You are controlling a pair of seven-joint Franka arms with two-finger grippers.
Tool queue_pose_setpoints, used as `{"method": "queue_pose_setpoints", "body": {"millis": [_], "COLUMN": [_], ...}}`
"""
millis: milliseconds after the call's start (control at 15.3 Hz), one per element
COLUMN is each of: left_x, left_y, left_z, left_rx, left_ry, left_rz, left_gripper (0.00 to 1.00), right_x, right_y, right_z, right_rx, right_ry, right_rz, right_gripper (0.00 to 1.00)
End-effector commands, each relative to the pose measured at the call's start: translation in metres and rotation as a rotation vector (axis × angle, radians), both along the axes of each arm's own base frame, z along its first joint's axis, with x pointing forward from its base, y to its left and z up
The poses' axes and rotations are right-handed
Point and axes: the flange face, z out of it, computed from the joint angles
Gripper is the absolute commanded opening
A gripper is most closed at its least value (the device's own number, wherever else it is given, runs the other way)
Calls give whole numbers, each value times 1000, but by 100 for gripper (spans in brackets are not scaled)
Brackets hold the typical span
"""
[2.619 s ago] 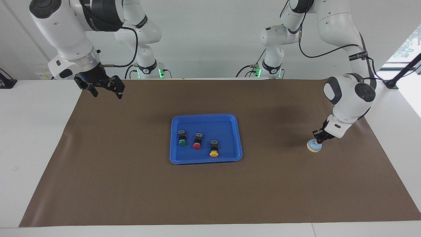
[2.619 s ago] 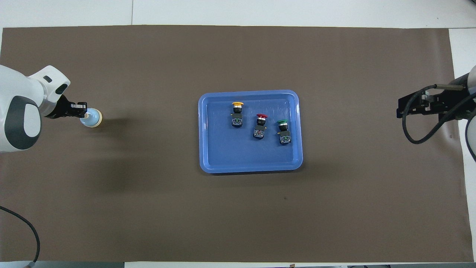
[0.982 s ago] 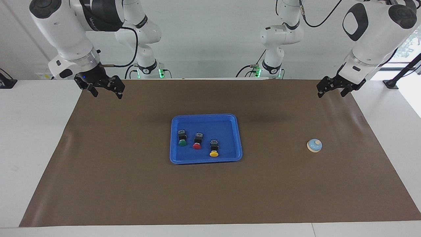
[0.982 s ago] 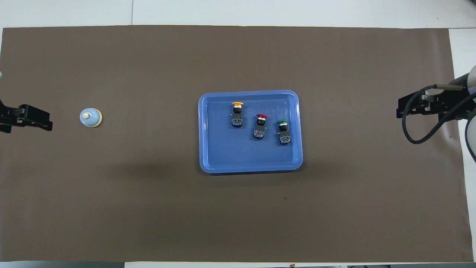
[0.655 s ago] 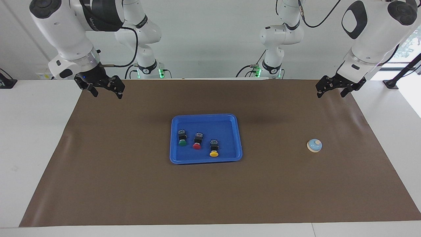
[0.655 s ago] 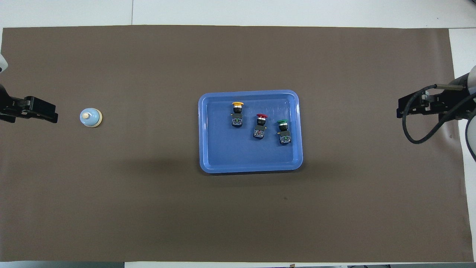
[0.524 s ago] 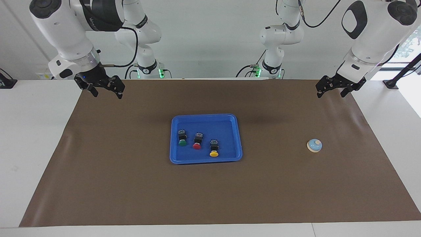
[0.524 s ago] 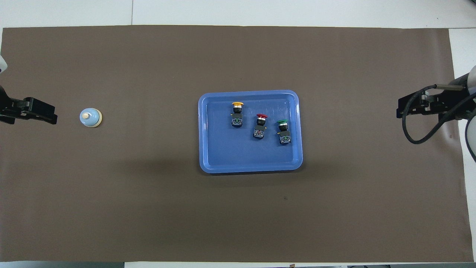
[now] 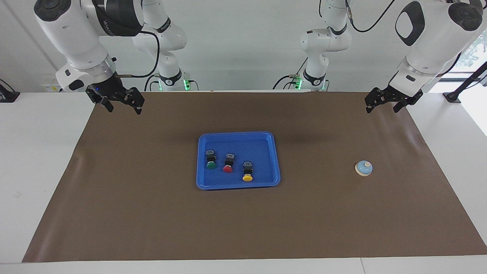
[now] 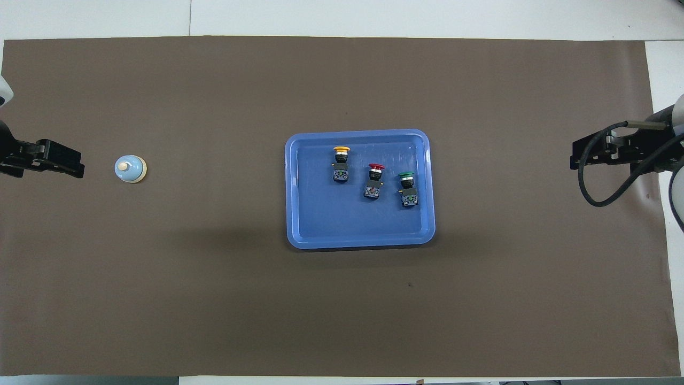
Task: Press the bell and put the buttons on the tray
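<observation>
On the tray (image 9: pixel 274 160) at mid-bench, three buttons (image 9: pixel 228 163) are seen lying capped and blocky, judged light, rigid, best gripped by their black bodies. Both the left tool (image 9: pixel 383 102) and right tool (image 9: pixel 121 102) are held open and empty above the bench corners; the bell (image 9: pixel 363 168) is left alone toward the left arm's end.

Glossy blue plastic tray (image 9: pixel 239 135), matt brown paper-like mat (image 9: pixel 152 213), smooth white tabletop (image 9: pixel 34 152), shiny plastic-looking bell (image 9: pixel 363 168) dome
</observation>
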Motion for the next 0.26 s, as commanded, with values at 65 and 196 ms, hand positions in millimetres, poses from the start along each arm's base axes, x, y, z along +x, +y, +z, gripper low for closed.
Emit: {"method": "queue_pose_setpoints", "body": {"millis": [65,196], "left_x": [5,5], "left_y": [1,0], "left_z": [3,2], "left_rx": [-4,-3], "left_ry": [-14,-13], "left_rz": [8,16], "left_gripper": [100,100], "right_x": [-5,-5], "right_y": [-2,-2], "right_z": [0,1], "right_rx": [-6,-6], "right_ry": [13,13], "right_rz": [-8,-8], "right_gripper": [100,100]}}
